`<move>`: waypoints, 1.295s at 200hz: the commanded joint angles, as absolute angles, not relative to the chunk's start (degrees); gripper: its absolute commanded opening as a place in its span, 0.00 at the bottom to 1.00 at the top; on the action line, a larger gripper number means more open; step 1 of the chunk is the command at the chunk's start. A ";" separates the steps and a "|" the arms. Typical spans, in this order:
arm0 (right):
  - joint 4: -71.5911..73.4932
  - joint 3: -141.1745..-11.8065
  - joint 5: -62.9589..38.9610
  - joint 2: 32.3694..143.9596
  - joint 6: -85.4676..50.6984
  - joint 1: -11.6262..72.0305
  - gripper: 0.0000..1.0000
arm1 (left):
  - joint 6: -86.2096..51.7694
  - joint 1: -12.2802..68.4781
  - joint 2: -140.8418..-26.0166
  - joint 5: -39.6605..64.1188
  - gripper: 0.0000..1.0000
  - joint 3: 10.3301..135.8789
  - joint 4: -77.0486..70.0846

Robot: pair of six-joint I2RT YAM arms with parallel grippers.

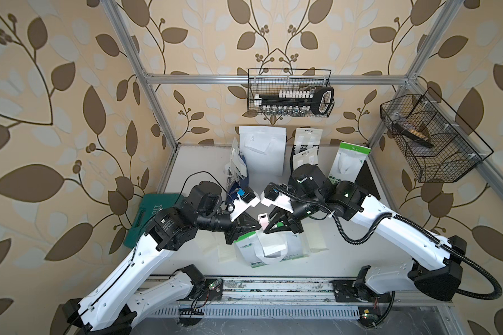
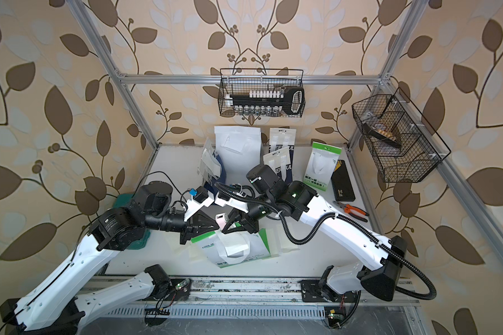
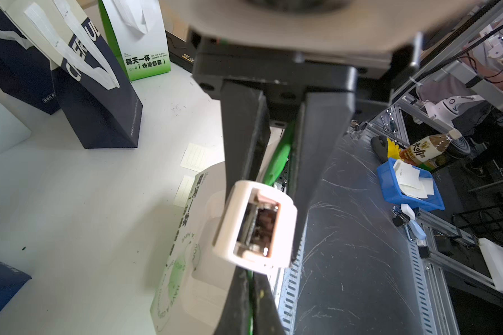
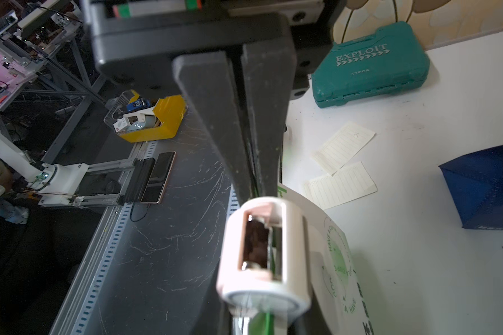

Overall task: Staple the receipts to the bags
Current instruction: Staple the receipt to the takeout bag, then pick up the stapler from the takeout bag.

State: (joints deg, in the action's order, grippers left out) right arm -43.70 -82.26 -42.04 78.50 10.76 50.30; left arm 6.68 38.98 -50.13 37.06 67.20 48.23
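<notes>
Left gripper (image 1: 253,228) clamped on the lifted green edge of the green-and-white bag (image 1: 244,247). Right gripper (image 1: 270,226) pinched nearly together at that same edge, the stapler standing between them (which claw bears it, cannot tell). Loose receipts (image 4: 343,145) on the scuffed white table (image 1: 349,255) — other bags (image 1: 262,156) stand behind, leaf-print walls (image 1: 55,87) all round.

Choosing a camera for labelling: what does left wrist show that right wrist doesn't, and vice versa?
Left wrist only: standing navy bags, a standing white-and-green bag, plus a blue bin and a bottle off the table. Right wrist only: the teal case, a yellow bin, a phone. Both: the stapler, the lying white-and-green bag, loose receipts on the table.
</notes>
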 commanded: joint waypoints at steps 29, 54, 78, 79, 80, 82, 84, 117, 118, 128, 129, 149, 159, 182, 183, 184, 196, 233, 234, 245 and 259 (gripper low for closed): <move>-33.94 -79.07 -33.85 76.15 5.17 49.24 0.60 | 4.82 39.64 -48.99 40.04 0.00 69.22 41.75; -27.05 -76.94 -25.96 70.25 0.34 48.59 0.85 | 2.51 39.64 -48.59 35.46 0.00 68.10 41.24; -20.86 -74.81 -18.24 65.37 -5.17 48.65 0.86 | -1.46 39.66 -48.03 30.62 0.00 66.77 38.74; -20.67 -74.67 -17.95 65.20 -5.44 48.76 0.86 | -1.56 39.69 -48.05 30.51 0.00 66.74 38.66; -20.44 -74.56 -17.41 65.08 -5.66 48.81 0.86 | -1.62 39.71 -48.06 30.42 0.00 66.72 38.58; -19.88 -74.36 -16.48 64.78 -6.29 49.05 0.85 | -1.81 39.66 -48.05 30.19 0.00 66.71 38.45; -19.49 -74.23 -15.24 64.54 -6.85 49.29 0.84 | -2.03 39.67 -48.03 29.98 0.00 66.67 38.35; -14.69 -71.96 -2.31 61.80 -8.53 56.04 0.71 | -5.54 39.67 -48.26 25.71 0.00 66.97 37.28; -14.77 -72.02 -1.81 61.84 -8.48 56.37 0.71 | -5.54 39.66 -48.30 25.69 0.00 66.97 37.27; -15.87 -72.58 5.12 62.62 -7.65 59.66 0.65 | -5.65 39.64 -48.35 25.37 0.00 67.22 37.35; -15.85 -72.63 5.68 62.69 -7.47 59.98 0.65 | -5.68 39.64 -48.39 25.34 0.00 67.27 37.40; -15.46 -72.46 15.25 64.59 -4.42 65.83 0.60 | -6.10 39.64 -48.40 23.84 0.00 67.56 37.57; -15.30 -72.33 17.31 65.65 -4.31 67.21 0.58 | -6.25 39.64 -48.37 23.29 0.00 67.59 37.54; -13.67 -71.49 19.16 67.61 -4.15 68.32 0.58 | -6.35 39.66 -48.45 23.98 0.00 67.55 37.38; -13.65 -71.52 19.16 67.73 -4.14 68.31 0.58 | -6.34 39.65 -48.48 23.98 0.00 67.57 37.36; -13.64 -71.57 19.16 67.83 -4.14 68.30 0.58 | -6.38 39.64 -48.50 24.03 0.00 67.53 37.36; -14.06 -72.11 20.66 68.95 -4.09 68.52 0.58 | -6.37 39.68 -48.52 24.32 0.00 67.52 37.35; -15.88 -72.72 22.27 70.79 -3.60 68.93 0.46 | -6.45 39.64 -47.98 24.24 0.00 67.55 37.40; -15.94 -72.75 22.34 70.81 -3.60 68.96 0.45 | -6.43 39.64 -47.98 24.25 0.00 67.53 37.38; -16.30 -72.52 23.48 71.01 -3.26 69.23 0.37 | -6.35 39.64 -47.91 24.43 0.00 67.64 37.44; -16.91 -72.42 25.33 71.14 -2.77 69.59 0.28 | -6.38 39.66 -47.86 24.67 0.00 67.84 37.53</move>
